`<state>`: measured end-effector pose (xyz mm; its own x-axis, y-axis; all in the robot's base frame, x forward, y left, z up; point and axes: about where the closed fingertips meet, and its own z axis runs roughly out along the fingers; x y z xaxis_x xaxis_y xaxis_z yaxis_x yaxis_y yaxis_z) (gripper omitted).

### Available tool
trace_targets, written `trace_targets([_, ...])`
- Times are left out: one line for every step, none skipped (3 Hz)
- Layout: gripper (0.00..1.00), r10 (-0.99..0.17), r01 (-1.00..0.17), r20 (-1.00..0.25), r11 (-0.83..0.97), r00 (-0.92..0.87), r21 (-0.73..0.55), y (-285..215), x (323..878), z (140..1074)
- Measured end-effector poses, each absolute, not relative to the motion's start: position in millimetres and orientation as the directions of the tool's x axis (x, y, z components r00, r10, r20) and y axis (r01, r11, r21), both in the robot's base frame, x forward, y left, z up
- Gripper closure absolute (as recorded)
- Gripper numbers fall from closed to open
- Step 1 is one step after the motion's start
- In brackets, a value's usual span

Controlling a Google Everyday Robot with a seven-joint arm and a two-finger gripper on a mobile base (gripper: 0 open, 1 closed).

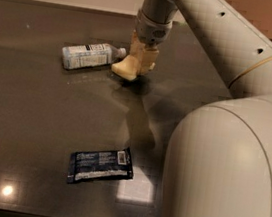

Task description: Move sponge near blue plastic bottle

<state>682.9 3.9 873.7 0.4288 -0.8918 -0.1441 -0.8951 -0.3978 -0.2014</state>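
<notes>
Dark blue snack wrapper (100,165) flat on dark table (29,115), well apart from the rest. Gripper (141,61) opening at sponge (125,69) from above, just beside cap of blue plastic bottle (87,56) lying sideways

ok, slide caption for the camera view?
Hand at the far side of the table opens at the sponge beside the lying blue plastic bottle.

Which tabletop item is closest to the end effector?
The sponge, at the opening end effector beside the blue plastic bottle; the dark wrapper lies far off.
</notes>
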Motion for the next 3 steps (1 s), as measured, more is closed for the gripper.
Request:
trace_targets([0.38, -0.889, -0.894, -0.152, -0.4, 0.432, -0.203, 12, 694, 871])
trace_targets([0.14, -0.892, -0.897, -0.158, -0.39, 0.424, -0.209, 15, 703, 868])
trace_targets([0.0, -0.891, -0.895, -0.16, -0.388, 0.425, -0.221, 19, 707, 866])
